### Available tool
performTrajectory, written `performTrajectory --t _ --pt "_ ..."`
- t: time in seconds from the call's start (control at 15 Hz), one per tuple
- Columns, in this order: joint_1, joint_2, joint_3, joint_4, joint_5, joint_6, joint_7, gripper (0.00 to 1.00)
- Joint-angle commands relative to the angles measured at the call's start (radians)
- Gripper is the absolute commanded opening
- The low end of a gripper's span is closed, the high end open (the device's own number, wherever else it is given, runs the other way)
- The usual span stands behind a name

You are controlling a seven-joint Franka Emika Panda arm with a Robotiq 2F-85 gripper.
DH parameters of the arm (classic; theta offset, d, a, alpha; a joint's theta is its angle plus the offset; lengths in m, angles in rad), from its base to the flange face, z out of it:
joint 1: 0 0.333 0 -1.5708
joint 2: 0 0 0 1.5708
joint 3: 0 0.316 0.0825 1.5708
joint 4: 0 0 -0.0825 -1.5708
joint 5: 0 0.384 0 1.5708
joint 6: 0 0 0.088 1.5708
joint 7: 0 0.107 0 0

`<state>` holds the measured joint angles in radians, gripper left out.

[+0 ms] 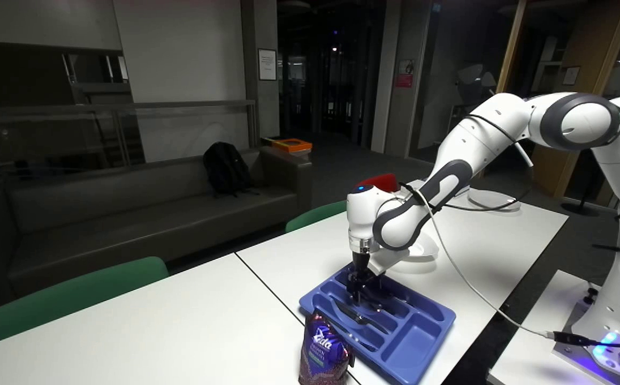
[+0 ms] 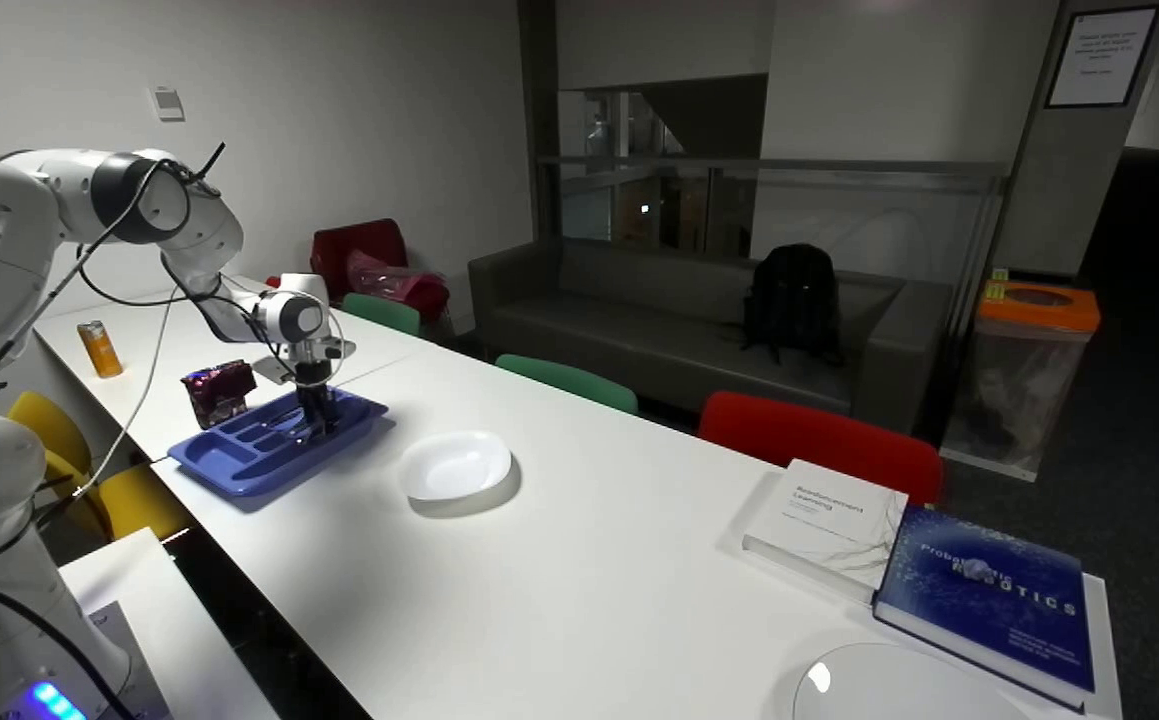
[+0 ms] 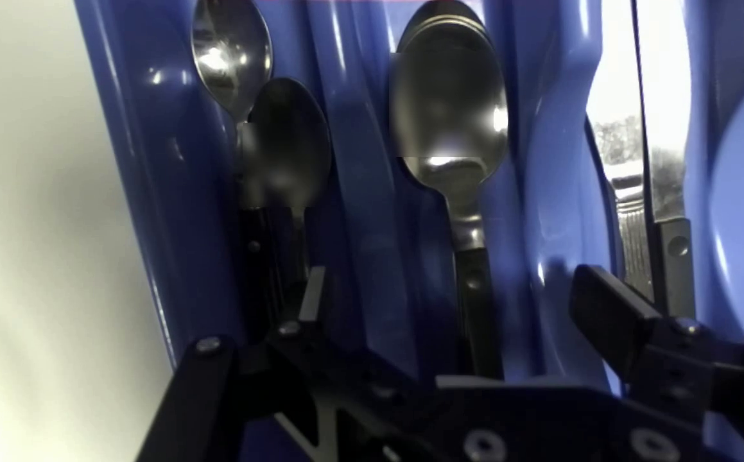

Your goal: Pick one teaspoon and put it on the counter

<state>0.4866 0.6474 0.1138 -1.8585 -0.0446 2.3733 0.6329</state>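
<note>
On the left of your wrist view, the smooth, white bench [image 3: 38,192] gives you open room right up to the straight edge of the blue plastic tray [image 3: 131,128]. In its first slot lie two teaspoons [image 3: 232,54], shiny metal with egg-shaped bowls. Next, your hand [image 3: 454,282] is spread wide and holds nothing, its fingers [image 3: 603,314] on either side of a big spoon [image 3: 452,102]. Then comes a flat knife [image 3: 670,179] with a grey handle.
</note>
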Motion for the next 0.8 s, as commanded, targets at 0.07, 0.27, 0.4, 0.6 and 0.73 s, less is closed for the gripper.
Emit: performTrajectory --t 0.07,0.27,0.4,0.6,0.73 --pt "0.02 -0.005 -0.033 0.002 -0.035 0.054 0.03 1.0" --pt "0.026 0.0 -0.045 0.003 -0.051 0.098 0.03 1.0" --pt "0.026 -0.002 -0.044 -0.003 -0.044 0.104 0.025 1.0" --pt "0.021 -0.012 -0.033 -0.016 -0.032 0.103 0.01 1.0" --pt "0.021 -0.014 -0.031 -0.02 -0.031 0.106 0.008 1.0"
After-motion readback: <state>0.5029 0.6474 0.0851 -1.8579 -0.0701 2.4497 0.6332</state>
